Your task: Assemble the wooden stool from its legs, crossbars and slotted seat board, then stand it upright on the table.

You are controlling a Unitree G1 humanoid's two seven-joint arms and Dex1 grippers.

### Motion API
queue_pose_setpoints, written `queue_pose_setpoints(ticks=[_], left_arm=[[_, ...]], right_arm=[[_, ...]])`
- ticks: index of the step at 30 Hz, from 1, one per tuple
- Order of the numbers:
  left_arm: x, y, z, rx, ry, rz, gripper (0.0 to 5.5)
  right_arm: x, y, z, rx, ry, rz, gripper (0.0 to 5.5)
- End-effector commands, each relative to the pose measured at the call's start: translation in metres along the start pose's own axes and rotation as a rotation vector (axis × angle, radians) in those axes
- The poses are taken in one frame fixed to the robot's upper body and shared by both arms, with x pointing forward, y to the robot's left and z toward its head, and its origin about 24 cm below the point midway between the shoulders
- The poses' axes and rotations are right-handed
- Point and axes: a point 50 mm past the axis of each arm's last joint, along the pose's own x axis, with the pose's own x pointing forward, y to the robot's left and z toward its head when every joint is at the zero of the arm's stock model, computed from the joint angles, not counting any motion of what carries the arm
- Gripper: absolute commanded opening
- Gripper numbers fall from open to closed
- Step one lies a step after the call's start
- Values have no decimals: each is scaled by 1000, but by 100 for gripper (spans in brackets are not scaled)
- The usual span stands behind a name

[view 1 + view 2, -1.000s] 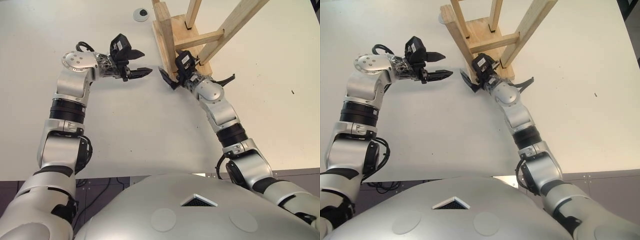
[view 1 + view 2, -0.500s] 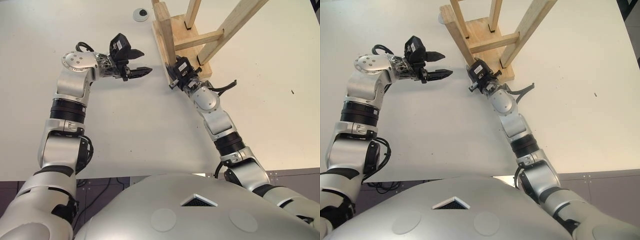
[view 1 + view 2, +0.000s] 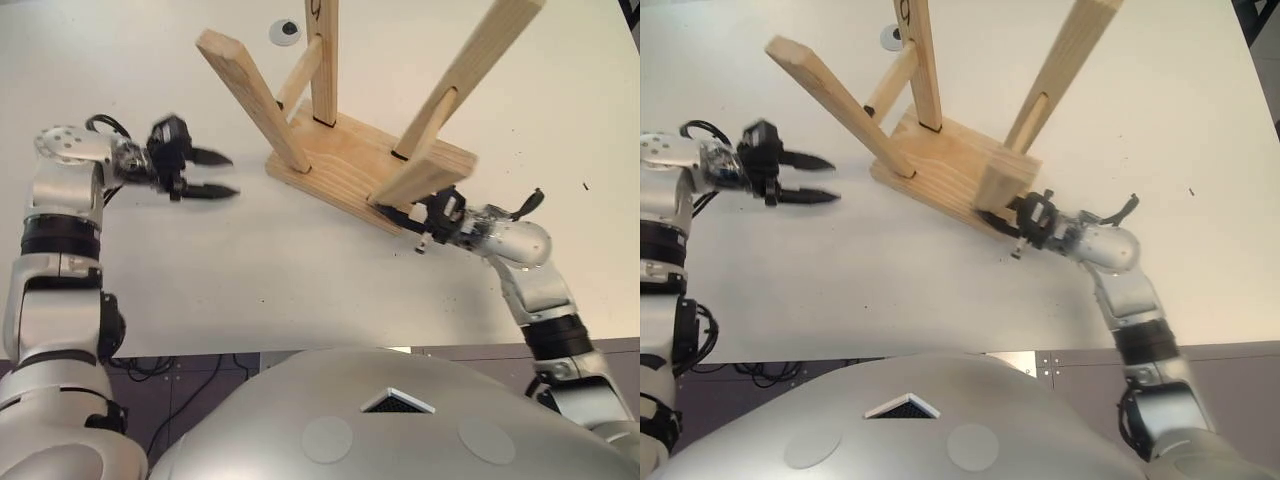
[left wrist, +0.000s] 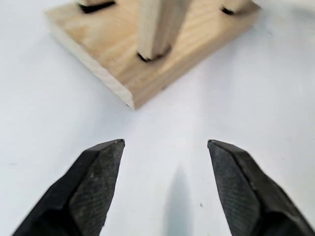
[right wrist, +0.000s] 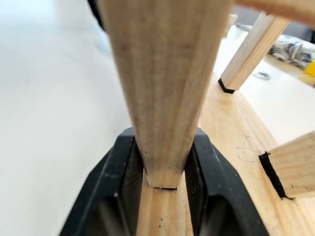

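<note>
- Your left gripper (image 3: 232, 177) hovers over the table (image 3: 300, 280), well to the left of the stool and touching nothing. Its two black fingers (image 4: 98, 182) are spread wide, with bare tabletop between them, and they point toward the seat board's left corner.
- The stool (image 3: 345, 150) sits upside down near the middle of the table, with the seat board (image 3: 350, 160) at the bottom and its legs sticking up. The left leg (image 3: 250, 100) slants up and to the left, and a crossbar (image 3: 300, 72) ties it to the upright middle leg (image 3: 322, 60). The right leg (image 3: 470, 70) leans to the right.
- A small round grey disc (image 3: 284, 31) lies on the table behind the stool.
- Your right gripper (image 3: 428, 213) is at the seat board's near right corner, clamped on the stool. The right wrist view shows a finger (image 5: 123, 167) pressed against each side of the wood at the foot of a leg.
</note>
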Motion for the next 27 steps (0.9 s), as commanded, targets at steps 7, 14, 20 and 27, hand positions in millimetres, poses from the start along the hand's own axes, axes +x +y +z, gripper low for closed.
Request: queue_pose_setpoints(ticks=[7, 14, 20, 27], left_arm=[[42, 4, 44, 239, -284, 53, 310], [57, -8, 56, 204, -359, -22, 243], [48, -10, 47, 141, -273, -93, 136], [23, -27, 98, -495, -274, -394, 116]], right_arm=[[-16, 16, -16, 58, 132, 157, 103], [-10, 9, -11, 37, 117, 141, 103], [-11, -9, 9, 173, 17, 69, 103], [-28, -24, 58, 698, -78, 215, 105]])
